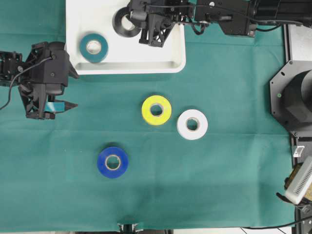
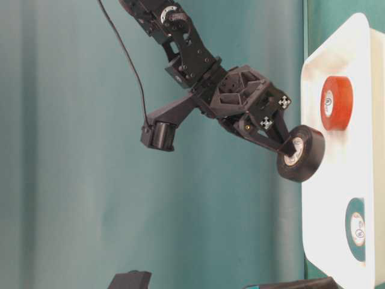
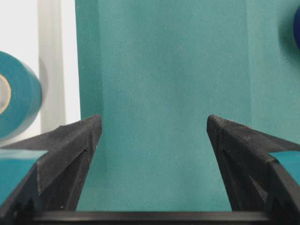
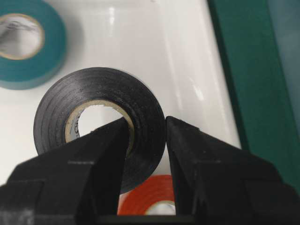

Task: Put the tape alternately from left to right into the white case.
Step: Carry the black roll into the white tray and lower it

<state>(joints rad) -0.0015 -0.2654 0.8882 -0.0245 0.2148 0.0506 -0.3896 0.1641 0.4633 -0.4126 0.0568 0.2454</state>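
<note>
The right hand (image 4: 146, 136) is clamped closed; the left hand (image 3: 153, 129) hangs spread wide.

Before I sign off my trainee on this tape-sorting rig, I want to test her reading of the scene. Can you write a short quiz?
1. True or false: the right hand is shut on the black roll, one finger through its core.
2. Which rolls lie in the white case?
A. teal roll and red-orange roll
B. yellow and white
C. blue only
3. Fill in: the left hand is ____ and holds nothing.

Key: 1 true; 2 A; 3 open. The yellow roll, white roll and blue roll lie on the green cloth.
</note>
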